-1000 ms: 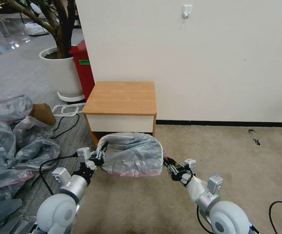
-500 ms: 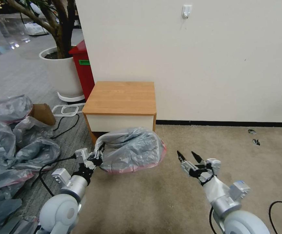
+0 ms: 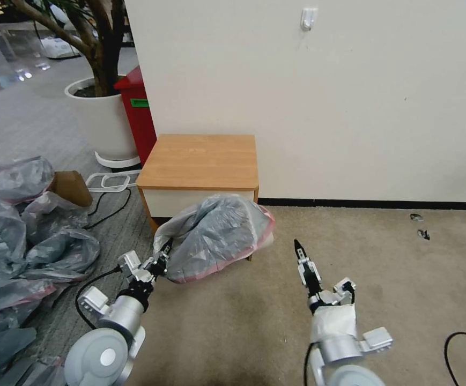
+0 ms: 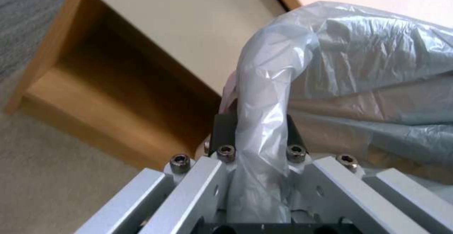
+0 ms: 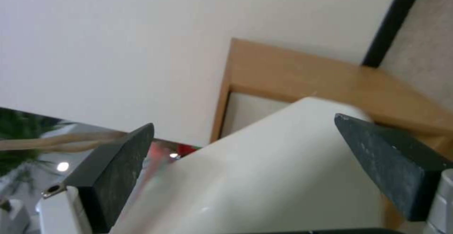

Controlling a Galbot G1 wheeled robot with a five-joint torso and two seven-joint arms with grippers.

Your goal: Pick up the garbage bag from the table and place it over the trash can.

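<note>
A: Where is the garbage bag [image 3: 214, 236]?

B: Draped over the trash can [image 5: 283, 163], just ahead of the left gripper [image 3: 160, 261], whose fingers [image 4: 226, 127] are clenched on a twisted strip of its rim. The worktop [image 3: 200, 161] lies beyond.

A: And the right gripper [image 3: 302, 257]?

B: Its fingers [image 5: 118, 159] are released, with the bin's bare wall between them, near the bag's far edge.

A: How will the bag handle?

B: Probably light, limp and slippery; best taken at the pink-banded rim, gently, since thin film may tear.
</note>
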